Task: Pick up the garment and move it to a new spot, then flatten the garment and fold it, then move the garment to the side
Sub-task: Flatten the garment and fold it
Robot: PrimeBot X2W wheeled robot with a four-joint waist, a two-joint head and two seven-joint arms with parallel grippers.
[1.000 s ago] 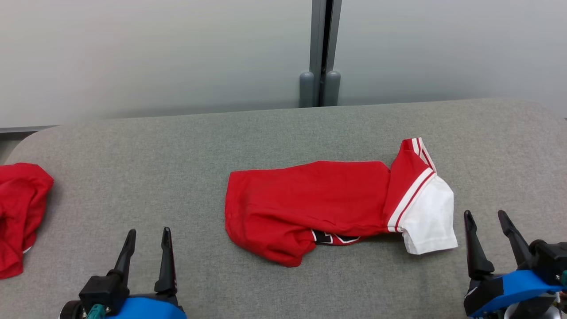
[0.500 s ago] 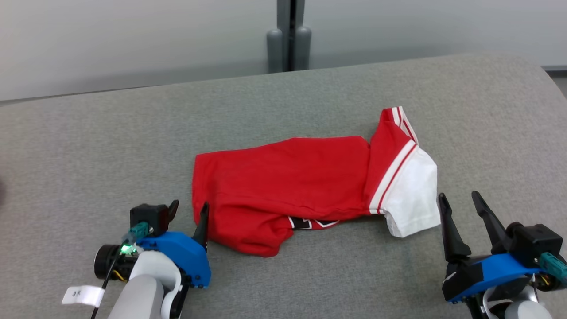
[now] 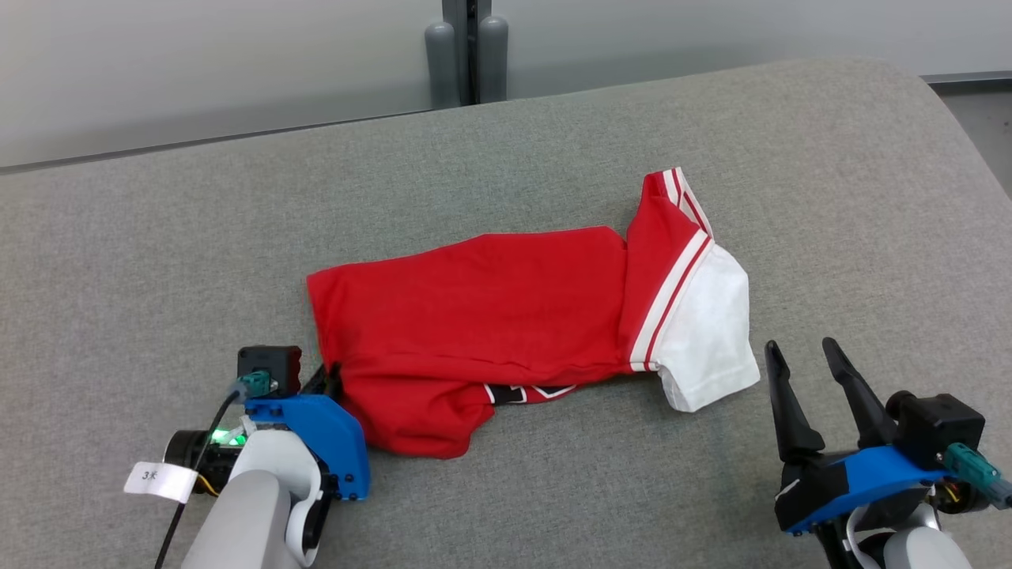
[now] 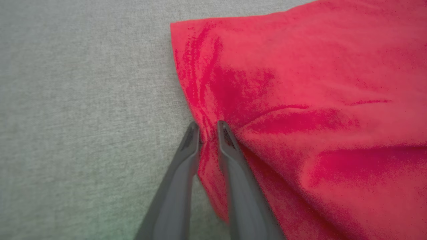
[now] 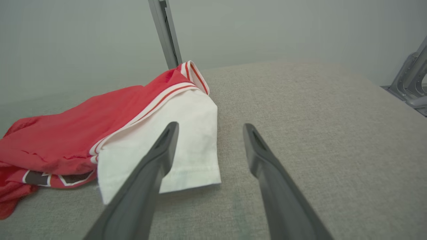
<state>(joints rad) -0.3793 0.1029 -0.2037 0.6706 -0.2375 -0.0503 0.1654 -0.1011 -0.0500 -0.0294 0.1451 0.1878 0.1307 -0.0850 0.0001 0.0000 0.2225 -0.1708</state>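
Observation:
The garment (image 3: 474,300), a red shirt with a white sleeve (image 3: 704,332) and red-and-white trim, lies crumpled and partly folded in the middle of the grey padded table (image 3: 158,237). My left gripper (image 3: 332,373) is at the shirt's left edge. In the left wrist view its fingers (image 4: 191,140) stand close together, pinching a ridge of the red garment (image 4: 300,83) between them at the left gripper (image 4: 207,128). My right gripper (image 3: 800,346) is open just right of the white sleeve and holds nothing. In the right wrist view the right gripper (image 5: 210,127) points past the sleeve (image 5: 173,133).
The table's rounded right edge (image 3: 949,103) is near my right arm. A grey post (image 3: 466,47) rises behind the far edge against a pale wall. A metal frame (image 5: 410,80) shows at the far right in the right wrist view.
The camera has shifted right and down. My left arm reached in to the garment's left edge and its jaws closed from wide open onto the fabric. The right gripper stayed open.

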